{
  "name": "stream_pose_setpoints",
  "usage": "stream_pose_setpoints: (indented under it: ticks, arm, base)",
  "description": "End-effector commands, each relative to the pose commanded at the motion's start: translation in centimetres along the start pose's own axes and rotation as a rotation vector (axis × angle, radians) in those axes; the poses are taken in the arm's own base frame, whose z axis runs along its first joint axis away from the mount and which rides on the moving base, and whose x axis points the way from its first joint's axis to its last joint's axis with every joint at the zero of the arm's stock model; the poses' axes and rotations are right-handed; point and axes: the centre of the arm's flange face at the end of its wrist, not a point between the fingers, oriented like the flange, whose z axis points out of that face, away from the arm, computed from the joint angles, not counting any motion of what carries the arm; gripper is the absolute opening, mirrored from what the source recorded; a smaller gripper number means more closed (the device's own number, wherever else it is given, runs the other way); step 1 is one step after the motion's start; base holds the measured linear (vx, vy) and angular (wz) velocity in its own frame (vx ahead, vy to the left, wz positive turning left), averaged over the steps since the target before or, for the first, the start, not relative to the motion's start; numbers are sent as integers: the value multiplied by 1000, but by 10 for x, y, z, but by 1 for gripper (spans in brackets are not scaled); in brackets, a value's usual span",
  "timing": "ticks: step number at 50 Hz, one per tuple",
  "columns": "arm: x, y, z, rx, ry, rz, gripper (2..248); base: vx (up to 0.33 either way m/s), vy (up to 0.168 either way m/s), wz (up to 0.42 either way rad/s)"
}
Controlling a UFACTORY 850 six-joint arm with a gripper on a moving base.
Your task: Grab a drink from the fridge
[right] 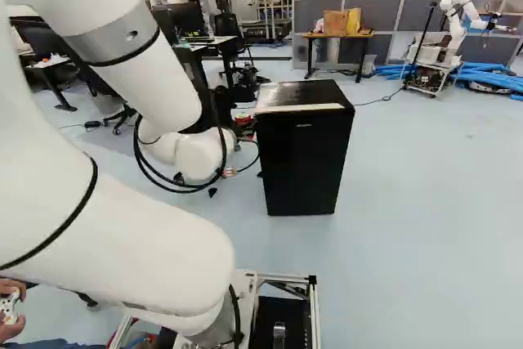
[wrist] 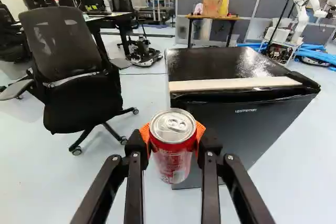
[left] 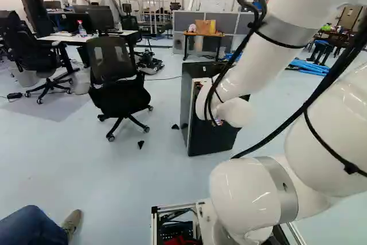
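Orange pads [wrist: 200, 130] hug a red can [wrist: 172, 148] from two sides in the wrist view, so the tool [wrist: 172, 136] is closed on the drink, only as narrow as the can lets it be. The can stands about upright, lid up, its long axis crossing the direction in which the tool reaches. Ahead of it and off to one side is the black fridge [wrist: 239, 121], whose near corner shows just behind the can. The fridge door looks ajar. That corner is the thing to mind: the next move should, I judge, carry the can back or away to the free side, since a swing towards the fridge could knock it.

In the left base view, the end of the arm [left: 246, 61] overlaps the fridge front, which puts the can on the near side of it; the tool itself is mostly hidden there.

From the right base view, the wrist end hangs beside the fridge, and a strip of floor [right: 245, 194] shows between them, so can and fridge seem near but apart. The grab itself looks done; what remains, probably, is to draw clear and bring the drink over, keeping it level.
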Motion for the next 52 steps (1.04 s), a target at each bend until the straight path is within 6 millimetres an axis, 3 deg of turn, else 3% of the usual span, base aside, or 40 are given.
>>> stream_pose_setpoints:
  ticks: [23,52]
  arm:
    - [-16,-4,-19,12,-7,-2,100]
    - [-18,-5,-21,14,-8,-2,100]
  base:
    - [0,0,0]
    - [0,0,0]
